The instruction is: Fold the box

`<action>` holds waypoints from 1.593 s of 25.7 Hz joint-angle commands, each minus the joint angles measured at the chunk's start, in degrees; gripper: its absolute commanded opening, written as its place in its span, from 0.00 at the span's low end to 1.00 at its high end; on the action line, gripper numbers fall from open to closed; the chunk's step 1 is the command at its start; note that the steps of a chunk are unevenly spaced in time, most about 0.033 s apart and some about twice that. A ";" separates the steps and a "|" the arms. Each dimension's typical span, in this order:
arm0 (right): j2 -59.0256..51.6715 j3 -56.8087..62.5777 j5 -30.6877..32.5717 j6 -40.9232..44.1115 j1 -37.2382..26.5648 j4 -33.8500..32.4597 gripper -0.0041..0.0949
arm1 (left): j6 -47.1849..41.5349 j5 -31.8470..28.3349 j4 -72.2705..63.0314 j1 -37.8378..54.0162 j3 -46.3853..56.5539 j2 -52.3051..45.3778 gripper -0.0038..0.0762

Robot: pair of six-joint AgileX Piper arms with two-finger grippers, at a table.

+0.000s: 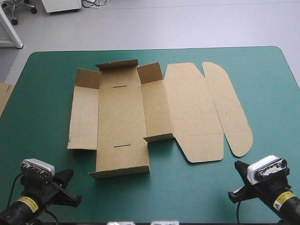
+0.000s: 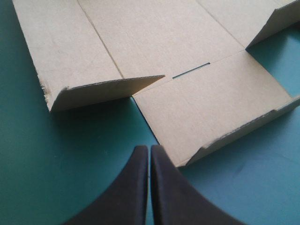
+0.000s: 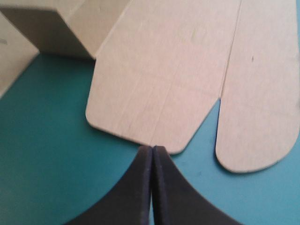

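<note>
- table [image 1: 42,93] with the teal-green cover is the big thing here, it runs out ahead of both grippers and under everything else
- box [image 1: 122,117] is opened out on the cover, ahead of both arms and roughly mid-table, closer to the left gripper's side than the right one's
- lid panel [image 3: 159,70] lies dead flat, with its rounded near corner just ahead of the right gripper's fingertips; can't tell from the wrist view if they actually touch
- rounded flap [image 3: 258,103] lies flat too, beside the lid panel, ahead of the right gripper and off to its outer side
- end flap [image 2: 215,98] sits just ahead of the left gripper, slightly off toward the other arm's side, with its nearest edge turned up into a low lip
- at the box's far end, well ahead of both grippers, the back flap and two corner flaps stand partly raised
- spare board [image 1: 4,96] pokes in at the table's left edge, well off to the left gripper's outer side
- left gripper [image 2: 149,149] has its black fingers pressed together into a point, nothing between them, over bare cover
- right gripper [image 3: 153,149] same deal, closed up and empty
- slot [image 2: 190,71] is a thin cut at the end flap's fold, straight ahead of the left gripper
</note>
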 commanded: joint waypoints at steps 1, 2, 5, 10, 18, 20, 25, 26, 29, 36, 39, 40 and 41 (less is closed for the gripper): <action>2.83 -6.22 -7.12 2.70 -0.06 -3.22 0.03 | -0.80 -0.76 2.73 -0.22 -6.79 4.95 0.08; 4.12 -7.70 -6.33 2.96 -0.06 -4.78 0.04 | -0.90 -0.68 3.80 -0.22 -8.45 6.58 0.09; 8.54 -11.11 -4.70 2.96 -0.06 -8.49 0.09 | -1.53 -1.16 7.89 -0.22 -13.34 11.17 0.17; 14.96 -14.88 -6.02 4.96 -0.06 -11.69 0.33 | -4.31 -0.94 13.38 -0.22 -20.53 18.28 0.44; 25.67 -21.12 -6.73 24.28 -0.06 -34.46 0.43 | -17.10 2.72 29.08 -0.07 -27.34 31.86 0.54; 28.28 -23.05 -6.73 25.97 -0.06 -35.82 0.43 | -20.82 2.52 33.40 2.35 -29.37 34.93 0.54; 32.92 -25.39 -6.45 26.41 -0.06 -35.40 0.43 | -12.33 -0.88 21.88 18.60 -34.84 41.22 0.54; 33.87 -25.39 -6.45 26.67 -0.06 -35.40 0.43 | -6.55 -1.44 14.28 23.51 -35.71 43.26 0.54; 35.55 -25.39 -6.57 27.33 -0.06 -35.40 0.43 | 6.10 0.25 0.00 31.67 -36.63 47.57 0.54; 39.99 -28.40 -8.44 29.65 -0.75 -35.40 0.43 | 23.99 6.13 -27.94 43.94 -36.68 58.61 0.54; 40.99 -30.42 -11.60 29.71 -4.29 -33.04 0.43 | 27.68 7.30 -32.90 44.97 -36.68 62.03 0.54; 41.14 -30.97 -12.71 28.73 -6.12 -31.89 0.43 | 28.89 7.41 -34.48 44.97 -36.68 63.21 0.54; 41.60 -31.67 -13.40 26.74 -8.00 -29.94 0.42 | 30.30 7.58 -36.47 44.97 -36.68 64.48 0.54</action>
